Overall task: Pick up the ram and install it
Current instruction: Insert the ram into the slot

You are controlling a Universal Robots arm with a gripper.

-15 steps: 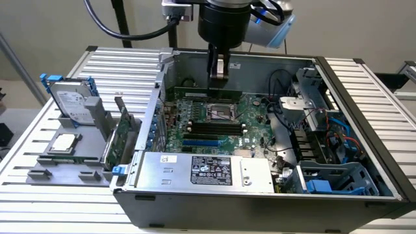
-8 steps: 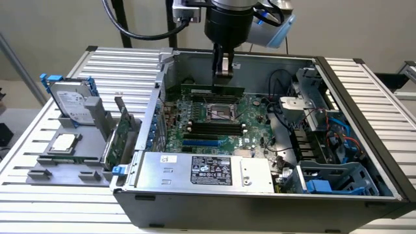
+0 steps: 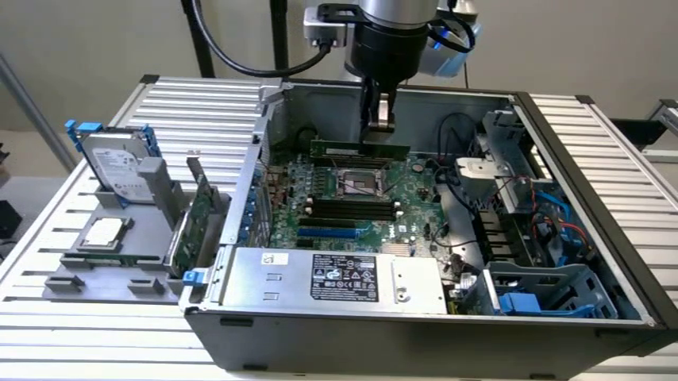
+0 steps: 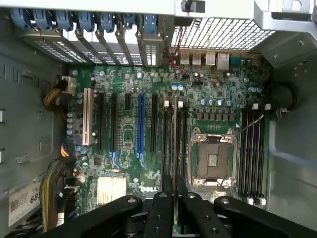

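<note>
If the ram (image 3: 360,149) descends out of line with a memory slot (image 4: 167,139), its edge may strike the slot wall or the motherboard (image 4: 129,144) and jam. The gripper (image 3: 379,131) hangs vertically inside the case (image 3: 317,107), with its fingers (image 4: 161,208) clamped on the ram above the board.

The arm (image 3: 394,32) reaches in from above, its dark wrist section upright and pointing straight down. Below it the gripper (image 3: 379,128) hangs vertical, seen from the wrist view as two black fingers (image 4: 161,213) set close together and parallel. They are closed on the long edge of the ram (image 3: 339,148), which lies level between them.
</note>
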